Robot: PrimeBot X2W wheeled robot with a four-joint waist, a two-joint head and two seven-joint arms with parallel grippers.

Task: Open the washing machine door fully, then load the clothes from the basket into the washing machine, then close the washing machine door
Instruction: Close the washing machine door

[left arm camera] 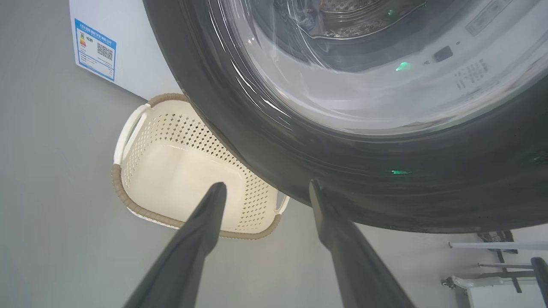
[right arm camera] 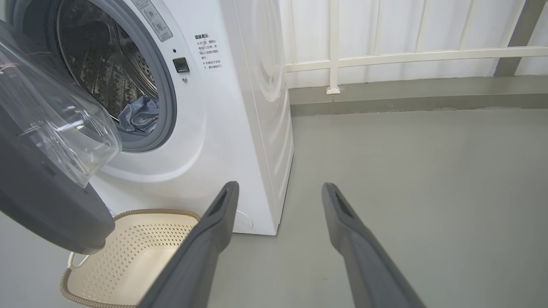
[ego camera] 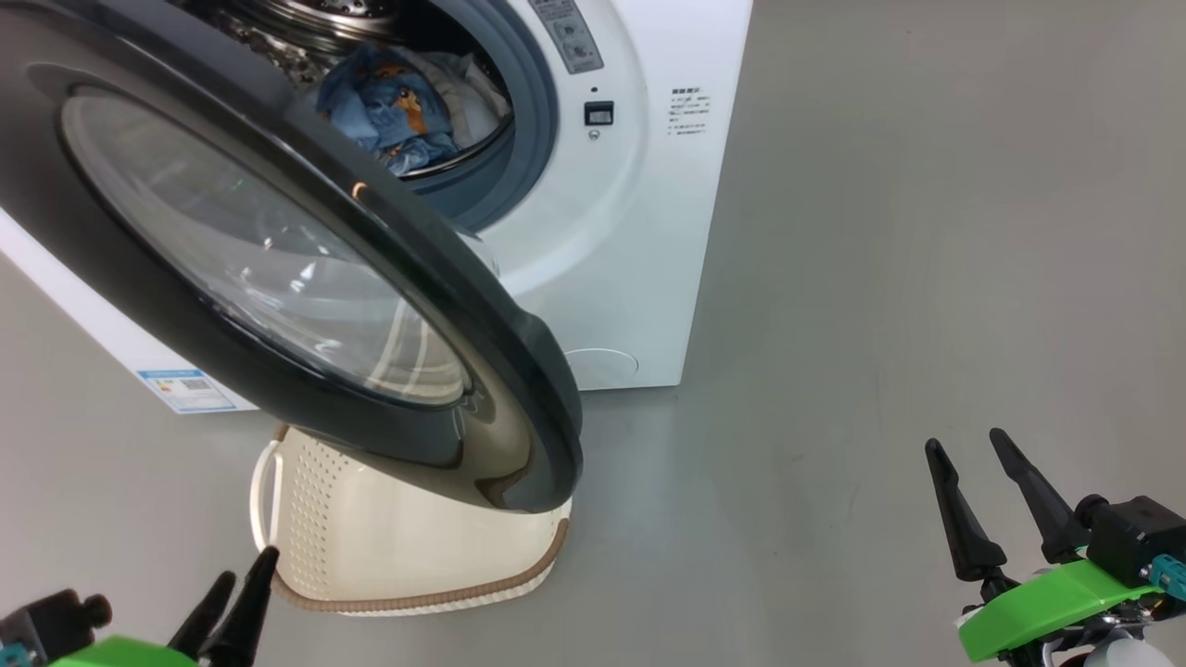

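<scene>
While the left hand (ego camera: 248, 563) hangs released and empty near the basket (ego camera: 315, 500), which looks bare, the door (ego camera: 519, 371) stands half-swung, its rim overhanging that basket. The clothes (ego camera: 389, 102) lie inside the washer (ego camera: 639, 232), so closing seems all that remains. The right hand (ego camera: 964, 439), spread and empty, has open floor (ego camera: 880, 278) around it.

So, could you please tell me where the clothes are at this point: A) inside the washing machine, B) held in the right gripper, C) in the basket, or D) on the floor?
A: the clothes lie inside the washing machine, behind its open door, while the visible inside of the basket is bare.
</scene>
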